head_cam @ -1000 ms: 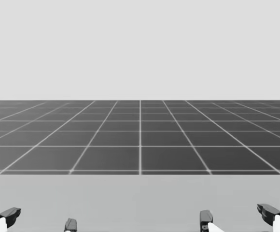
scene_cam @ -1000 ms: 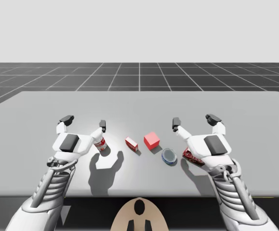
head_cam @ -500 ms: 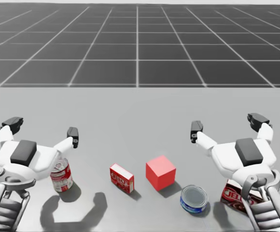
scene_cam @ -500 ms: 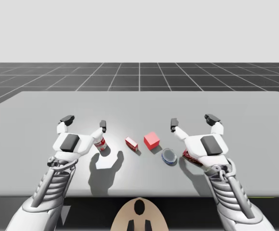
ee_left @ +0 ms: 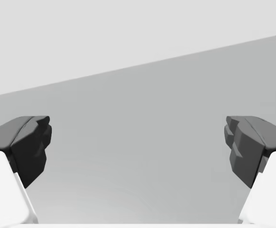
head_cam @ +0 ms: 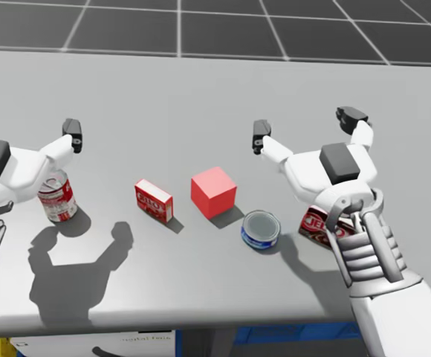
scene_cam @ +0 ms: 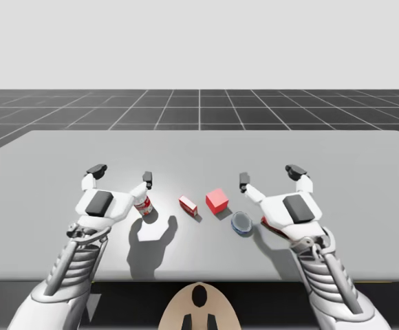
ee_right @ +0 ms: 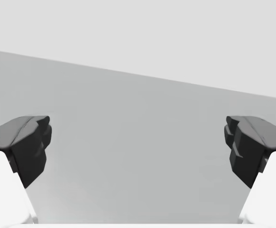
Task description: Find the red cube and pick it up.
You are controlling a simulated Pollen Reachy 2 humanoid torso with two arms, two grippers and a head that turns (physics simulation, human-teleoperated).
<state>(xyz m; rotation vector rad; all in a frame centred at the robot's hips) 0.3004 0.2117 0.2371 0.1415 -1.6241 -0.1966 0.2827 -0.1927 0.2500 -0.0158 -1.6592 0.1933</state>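
Note:
The red cube (scene_cam: pixel 217 201) (head_cam: pixel 213 192) rests on the grey table (scene_cam: pixel 199 148) near its middle. My right gripper (scene_cam: pixel 269 176) (head_cam: pixel 308 126) hovers open to the right of the cube and a little beyond it, with nothing between its fingers (ee_right: pixel 26 142). My left gripper (scene_cam: pixel 122 174) stands open at the left, above a red and white can (scene_cam: pixel 143 205) (head_cam: pixel 56 198). Bare table lies ahead of both grippers in the wrist views (ee_left: pixel 138 142).
A small red box (scene_cam: pixel 188 204) (head_cam: pixel 154 200) lies just left of the cube. A flat blue tin (scene_cam: pixel 241 223) (head_cam: pixel 261 227) sits in front of the cube to its right. A red packet (head_cam: pixel 316 222) lies under my right hand. The table's front edge (head_cam: pixel 201 316) is close.
My head has turned downward, bringing the table and objects into view. My right arm has shifted left toward the cube. The left arm has stayed put.

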